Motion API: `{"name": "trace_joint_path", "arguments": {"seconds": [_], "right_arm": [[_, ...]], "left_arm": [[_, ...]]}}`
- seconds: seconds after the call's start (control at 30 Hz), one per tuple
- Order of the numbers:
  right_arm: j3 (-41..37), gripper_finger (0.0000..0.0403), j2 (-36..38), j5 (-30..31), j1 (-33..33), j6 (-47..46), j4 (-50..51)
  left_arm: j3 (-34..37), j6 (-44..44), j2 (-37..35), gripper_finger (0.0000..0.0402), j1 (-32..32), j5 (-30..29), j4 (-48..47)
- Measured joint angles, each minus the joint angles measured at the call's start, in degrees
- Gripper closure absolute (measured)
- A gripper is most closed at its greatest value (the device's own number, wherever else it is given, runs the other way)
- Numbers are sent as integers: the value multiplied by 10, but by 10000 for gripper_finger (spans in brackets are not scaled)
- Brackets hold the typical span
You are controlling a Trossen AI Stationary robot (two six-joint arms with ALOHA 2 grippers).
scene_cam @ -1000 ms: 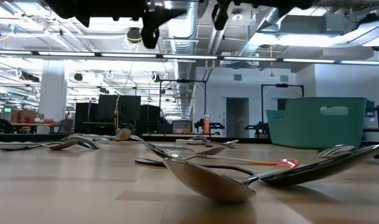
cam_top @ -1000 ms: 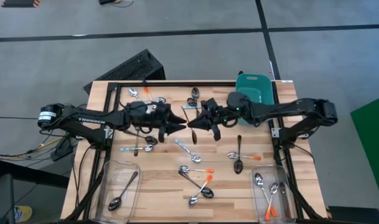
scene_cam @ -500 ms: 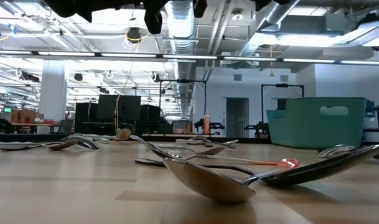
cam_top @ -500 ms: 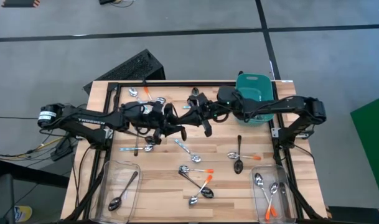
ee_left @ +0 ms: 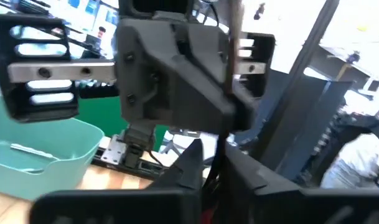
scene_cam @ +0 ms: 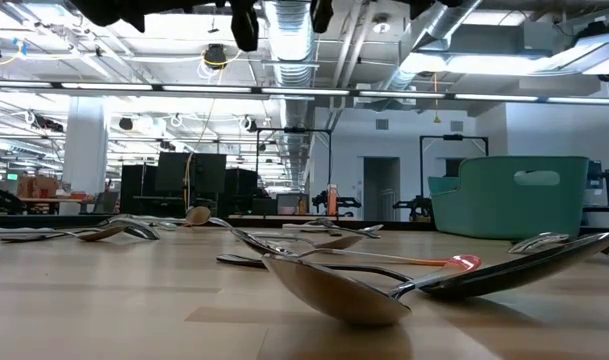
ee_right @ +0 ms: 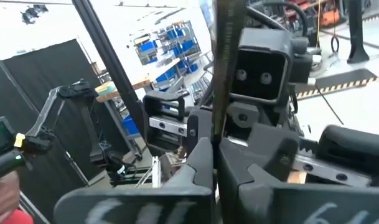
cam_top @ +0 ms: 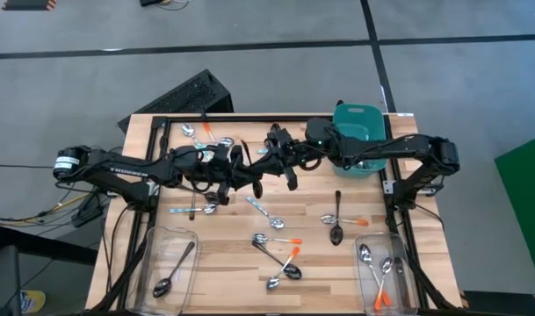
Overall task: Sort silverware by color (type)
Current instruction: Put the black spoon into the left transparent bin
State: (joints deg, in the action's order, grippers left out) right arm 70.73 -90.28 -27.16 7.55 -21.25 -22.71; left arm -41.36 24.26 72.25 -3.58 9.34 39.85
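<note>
Above the far middle of the table my left gripper and my right gripper meet tip to tip. Each is shut on one thin, plain dark spoon handle, seen in the left wrist view and in the right wrist view. The bowl of that spoon shows just nearer than the gripper tips. Other silverware lies flat on the wood: blue-handled spoons, orange-handled spoons and a dark spoon. My left gripper pinches the dark handle between its two fingers, coming level from the table's left. The handle runs across the fingers and up past them, clear of the table. My right gripper pinches the same dark handle between its two fingers, coming level from the table's right. The handle crosses the fingers and rises past them. The spoon is lifted clear of the table.
A teal tub stands at the far right. A clear bin at the near left holds a dark spoon. Another clear bin at the near right holds orange-handled spoons. More spoons lie near the far left corner.
My right gripper has moved toward the table's far left and a little upward. My left gripper has risen slightly. The two stay tip to tip.
</note>
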Motion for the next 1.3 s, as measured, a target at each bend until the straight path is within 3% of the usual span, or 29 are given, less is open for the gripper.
{"name": "trace_joint_path", "arguments": {"seconds": [0.2, 0.37, 0.53, 0.77, 1.0, 1.3], "right_arm": [[0, 365, 0, 0, 0, -4, 17], [0, 329, -1, 6, 15, -10, 41], [0, 307, 6, 17, 37, -10, 85], [1, 301, 19, 43, 55, -8, 86], [1, 300, 27, 51, 77, -9, 88], [1, 300, 27, 49, 94, -38, 100]], "left_arm": [[0, 7, 0, 397, -1, 9, -18], [-2, 64, -5, 401, -1, -18, -72], [-1, 95, -37, 401, 21, -51, -214], [0, 184, -130, 401, 81, -184, -459], [0, 334, -224, 401, 167, -288, -635], [0, 559, -247, 401, 375, -306, -746]]}}
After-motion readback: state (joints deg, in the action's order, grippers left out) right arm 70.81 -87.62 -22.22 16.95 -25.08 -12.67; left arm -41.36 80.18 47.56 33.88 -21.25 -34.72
